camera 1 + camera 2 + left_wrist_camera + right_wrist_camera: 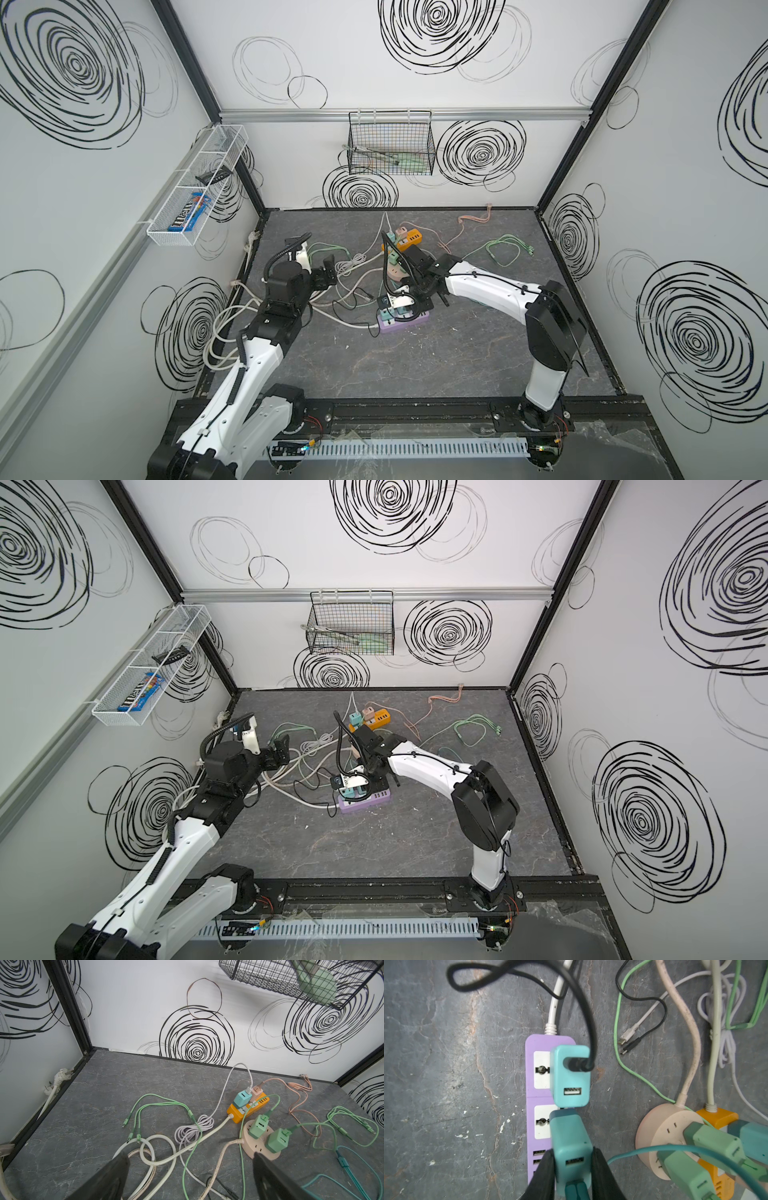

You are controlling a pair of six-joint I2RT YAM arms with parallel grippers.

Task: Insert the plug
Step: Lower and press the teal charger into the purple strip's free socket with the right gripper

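A: Which step is in hand?

B: The insertion itself, I'd say. The right gripper point(572, 1167) is clamped on the teal plug point(571, 1138), a finger on each side. It holds the plug tilted over the purple power strip point(533, 1043), which lies mid-frame, a little below centre, in both top views.

A: Is it in?

B: I can't tell, because the prongs are hidden under the body. Its front end sits by the free socket point(542, 1124), just beside another teal adapter point(571, 1088) already seated with a black cable point(577, 1065).

A: So the next move?

B: Probably squaring the plug to that socket and pressing straight down. The strip looks loose on the counter point(415, 374), so it could slide or tip. The neighbouring adapter also leaves little room.

A: The other arm?

B: The left gripper point(190, 1157) is spread wide and holds nothing. It hangs above the cable loops point(158, 1147) at centre-left of the top views, well apart from the strip.

A: And the surroundings?

B: The counter is dark grey, marbled and scuffed, and strewn with cords. A round pink hub point(660, 1124) and an orange strip point(234, 1113) sit toward the back. The walls are white with black swirls. A black wire basket point(432, 158) hangs at upper centre, and a white mesh shelf point(224, 137) is at the left.
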